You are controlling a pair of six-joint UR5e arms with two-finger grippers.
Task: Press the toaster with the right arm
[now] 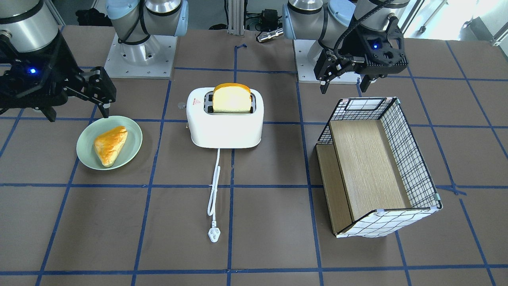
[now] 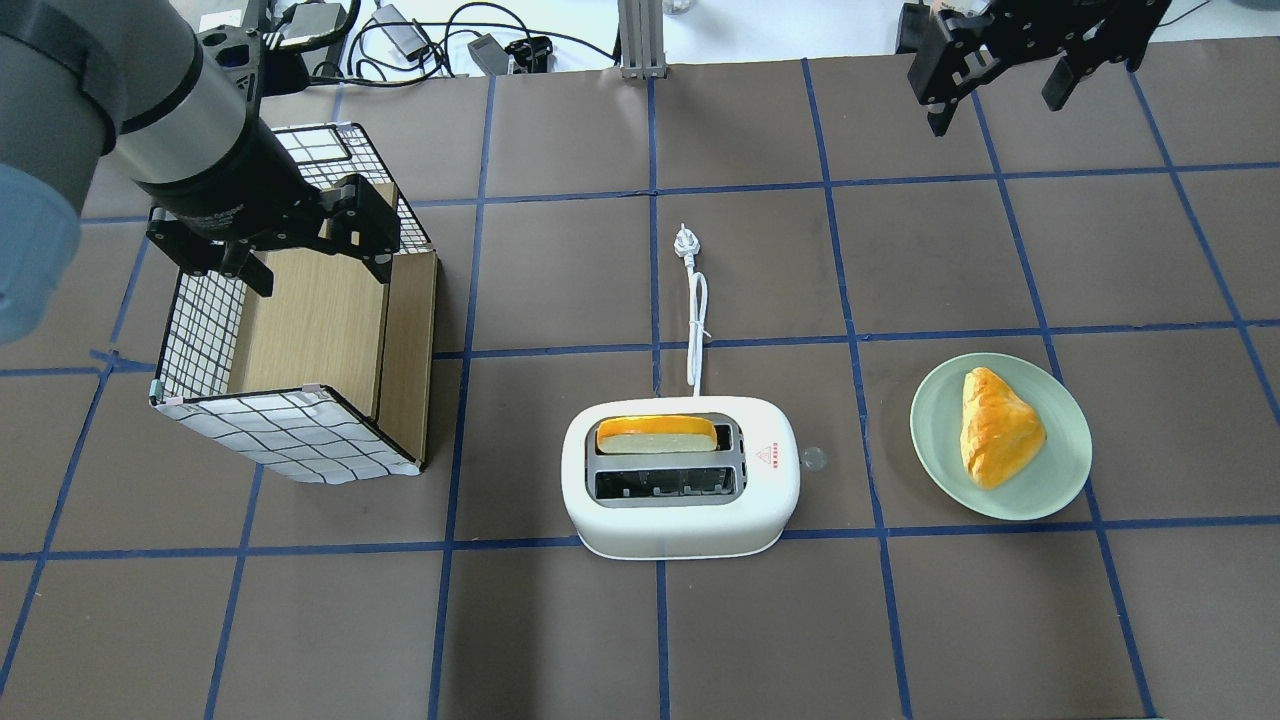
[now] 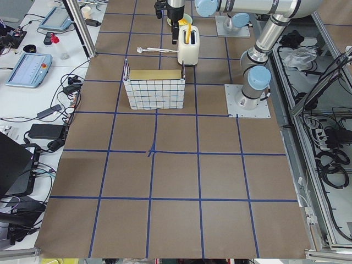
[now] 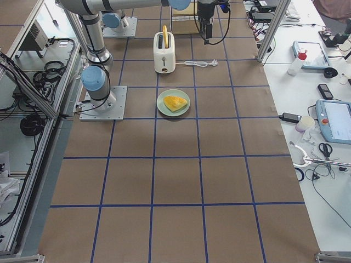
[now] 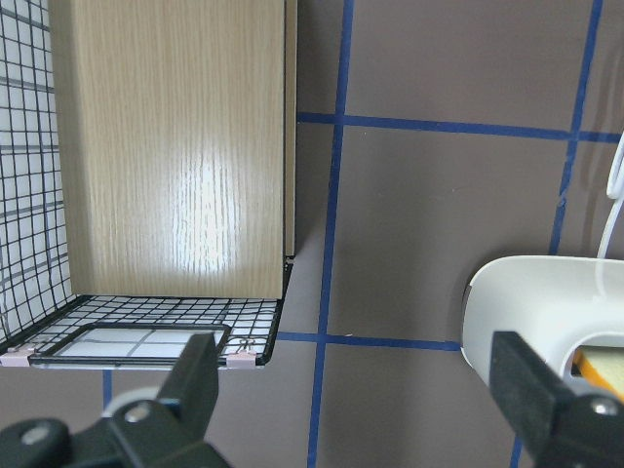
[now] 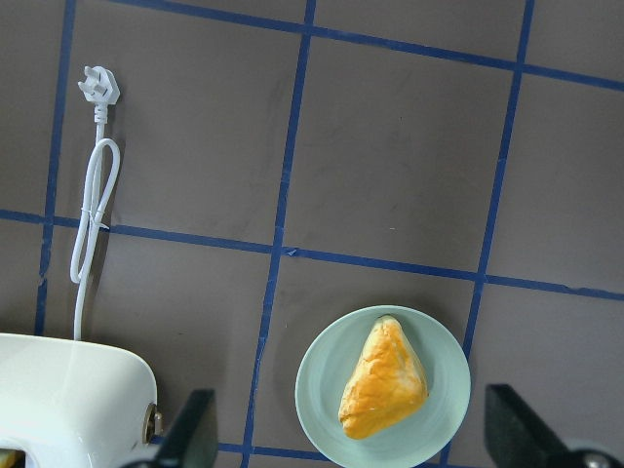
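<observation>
The white two-slot toaster [image 1: 226, 123] stands mid-table with a slice of bread [image 1: 232, 97] upright in one slot. It also shows in the overhead view [image 2: 680, 520] and at the lower left of the right wrist view [image 6: 68, 390], with its grey knob [image 6: 151, 424]. Its cord ends in a plug [image 1: 214, 235] lying on the table. My right gripper [image 1: 78, 115] is open and empty. It hangs high above the table's far side by the plate [image 1: 131, 131], apart from the toaster, as the overhead view [image 2: 995, 112] and right wrist view [image 6: 348, 395] show. My left gripper [image 1: 344, 87] is open and empty over the basket.
A pale green plate [image 2: 1060, 470] holds a triangular pastry [image 2: 995, 425] on my right of the toaster. A checked wire basket [image 2: 270, 440] with a wooden floor lies tipped on my left. The left gripper [image 2: 322, 275] hovers over its near end.
</observation>
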